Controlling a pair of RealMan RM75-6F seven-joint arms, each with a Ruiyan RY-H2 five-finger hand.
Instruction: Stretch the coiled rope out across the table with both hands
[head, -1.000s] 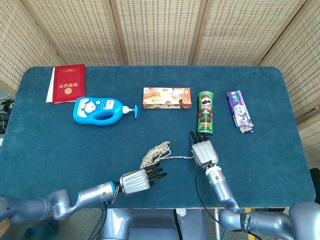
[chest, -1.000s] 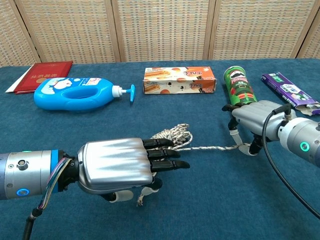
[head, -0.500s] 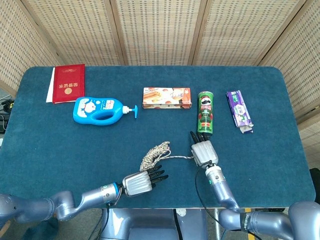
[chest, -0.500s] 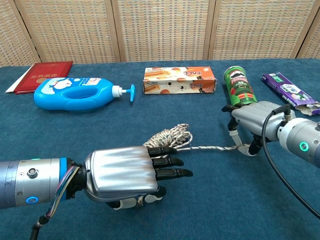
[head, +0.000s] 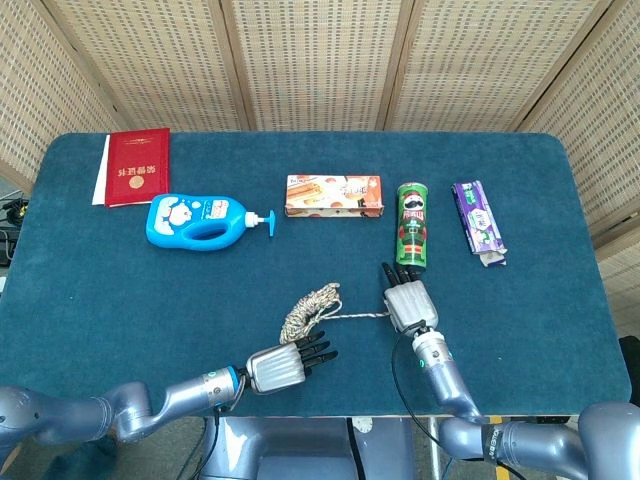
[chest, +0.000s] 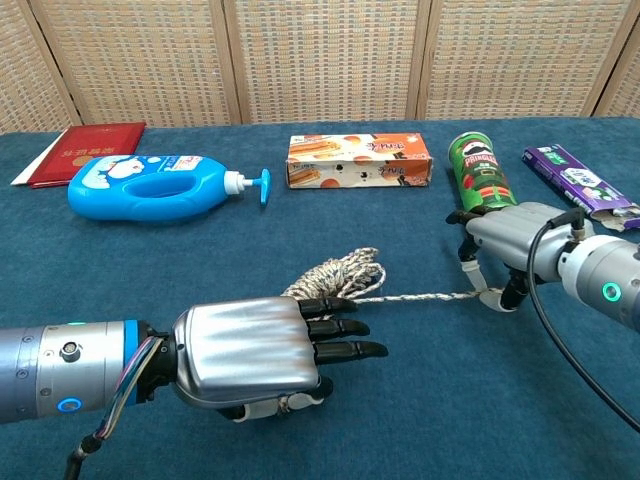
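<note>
The rope lies as a loose coil (head: 310, 306) (chest: 340, 272) at the middle front of the blue table. One strand (chest: 420, 296) runs from it rightward to my right hand (head: 408, 301) (chest: 512, 240). That hand pinches the strand's end low against the cloth. My left hand (head: 283, 366) (chest: 262, 352) hovers just in front of the coil. Its fingers are stretched out flat, with dark fingertips (chest: 345, 305) at the coil's near end. The thumb is tucked under the palm, and this hand pinches the rope's other end.
Behind the rope are a blue pump bottle (head: 202, 220), a snack box (head: 333, 195), a green chip can (head: 411, 226) just beyond my right hand, and a purple packet (head: 478, 221). A red booklet (head: 137, 166) sits at the far left corner.
My left hand has lowered a little, fingertips now at the coil's near end. The right hand and the strand have not moved.
</note>
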